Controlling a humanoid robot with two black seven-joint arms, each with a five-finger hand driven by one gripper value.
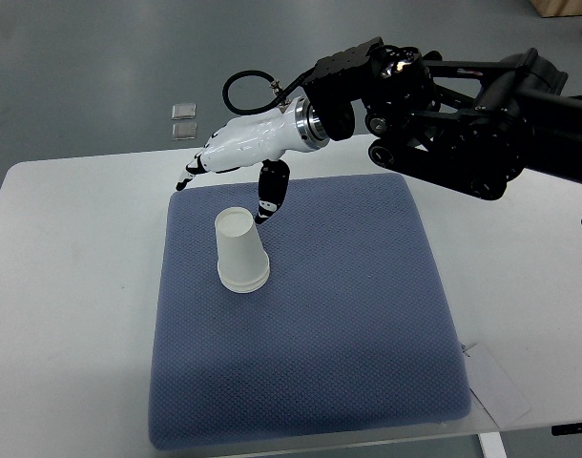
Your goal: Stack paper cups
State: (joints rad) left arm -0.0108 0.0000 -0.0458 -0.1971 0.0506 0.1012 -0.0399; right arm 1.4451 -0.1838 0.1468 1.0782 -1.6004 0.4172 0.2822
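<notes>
The right robot hand (236, 164), white-shelled with dark finger joints, reaches in on a black jointed arm (463, 114) from the right edge and hangs over the far left corner of a blue-grey textured fabric mat (348, 334) that lies on a white table (62, 286). Its fingers are loosely spread and hold nothing: the thin fingertips (191, 175) point out toward the left past the mat's far edge, while the dark thumb (269, 194) hangs down toward the mat. Just below the robot hand and slightly nearer the camera stands a stack of white paper cups (241, 251), upside down with its wide rim on the mat and its closed base facing up; a second rim shows just above the bottom one, though how many cups are nested in it cannot be told, and nothing of its inside shows. The tip of the thumb ends just beside the stack's upturned base, near its far right edge, and whether the two touch cannot be told. A looped black cable (245, 84) curves over the wrist where the white shell meets the metal cuff. Beyond the robot hand, off the table on the grey floor (81, 57), lie two small pale square pieces (183, 119). Well away toward the near right corner of the mat, a thin white sheet of paper (501, 386) lies flat on the table.
</notes>
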